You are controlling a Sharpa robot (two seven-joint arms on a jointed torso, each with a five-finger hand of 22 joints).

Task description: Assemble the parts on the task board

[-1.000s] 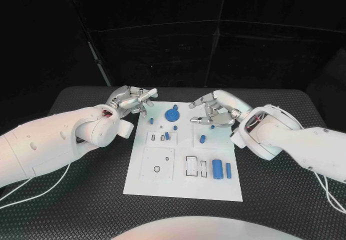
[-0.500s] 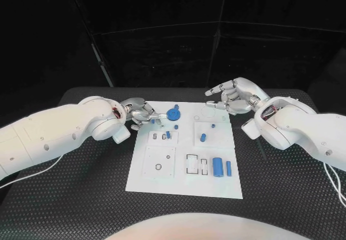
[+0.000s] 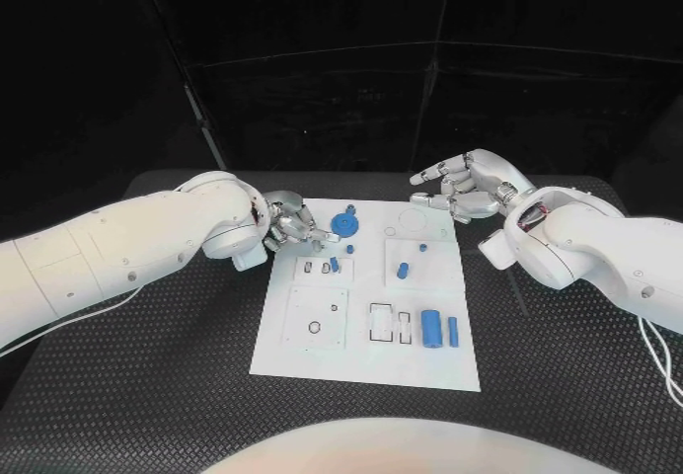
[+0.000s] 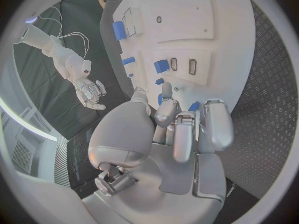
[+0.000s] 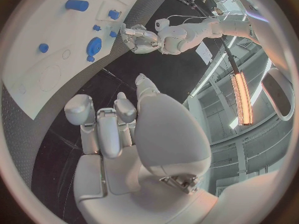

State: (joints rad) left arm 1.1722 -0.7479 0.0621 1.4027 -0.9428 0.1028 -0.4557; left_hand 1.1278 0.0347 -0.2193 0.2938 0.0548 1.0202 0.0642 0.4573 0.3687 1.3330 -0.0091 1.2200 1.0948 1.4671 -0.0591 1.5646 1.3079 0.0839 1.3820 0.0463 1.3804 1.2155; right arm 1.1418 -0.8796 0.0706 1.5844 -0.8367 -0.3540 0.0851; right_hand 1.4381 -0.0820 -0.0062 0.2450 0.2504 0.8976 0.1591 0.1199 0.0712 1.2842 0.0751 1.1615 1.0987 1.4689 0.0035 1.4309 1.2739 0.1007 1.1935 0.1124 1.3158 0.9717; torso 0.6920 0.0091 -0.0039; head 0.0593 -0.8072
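The white task board (image 3: pixel 370 355) lies in the middle of the table. Its far half carries a blue disc (image 3: pixel 346 223) and several small blue pegs, one of them (image 3: pixel 403 271) lying right of centre. A blue cylinder (image 3: pixel 430 328) and a blue bar (image 3: pixel 453 332) lie near the right edge. My left hand (image 3: pixel 292 225) sits low at the board's far-left edge. Its fingers (image 4: pixel 184 132) curl down around a small blue peg (image 4: pixel 194 106); I cannot tell whether they grip it. My right hand (image 3: pixel 463 193) hovers off the far-right corner, fingers apart and empty.
Square white inset plates (image 3: pixel 316 321) with holes and slots fill the board's left column. Black textured table (image 3: pixel 142 375) surrounds the board on all sides. Both white forearms reach in along the board's far corners.
My right hand has lifted off the board's far part and drawn back to the far right. My left hand has come down and inward onto the far-left edge, over the small peg.
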